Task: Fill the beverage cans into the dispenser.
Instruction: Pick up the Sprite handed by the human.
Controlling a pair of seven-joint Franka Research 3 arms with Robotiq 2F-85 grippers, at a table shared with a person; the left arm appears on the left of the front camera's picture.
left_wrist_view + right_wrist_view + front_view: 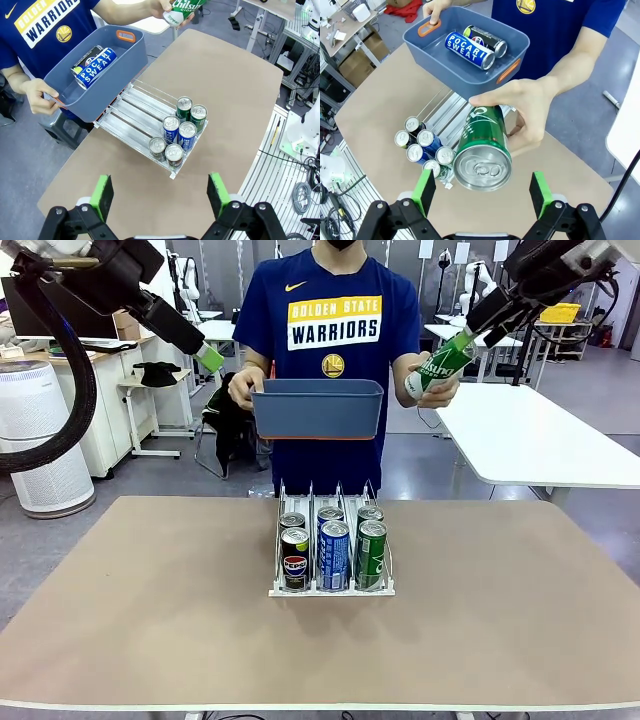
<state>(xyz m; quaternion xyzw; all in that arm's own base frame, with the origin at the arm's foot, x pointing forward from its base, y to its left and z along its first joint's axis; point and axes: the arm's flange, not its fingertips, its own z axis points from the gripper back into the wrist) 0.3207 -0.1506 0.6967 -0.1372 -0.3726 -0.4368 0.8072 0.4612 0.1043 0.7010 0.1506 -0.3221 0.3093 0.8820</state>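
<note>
High at the table's far right, right gripper [482,181] with green pads spread wide, clamping nothing. Just ahead, tilted green Chilsung Cider can [482,150], silver top toward the pads, gripped in the person's hand [532,115]. Beyond, blue-grey tub [445,69] held up by the other hand [437,10], carrying a Pocari Sweat can [467,50] and a black can [487,40]. High at the left, left gripper [160,186], likewise spread and empty. Below on the table [150,620], dispenser [330,592] with two cans at each lane's near end, fronted by a black Pepsi can [295,565], a blue can [333,555] and a green can [371,555].
</note>
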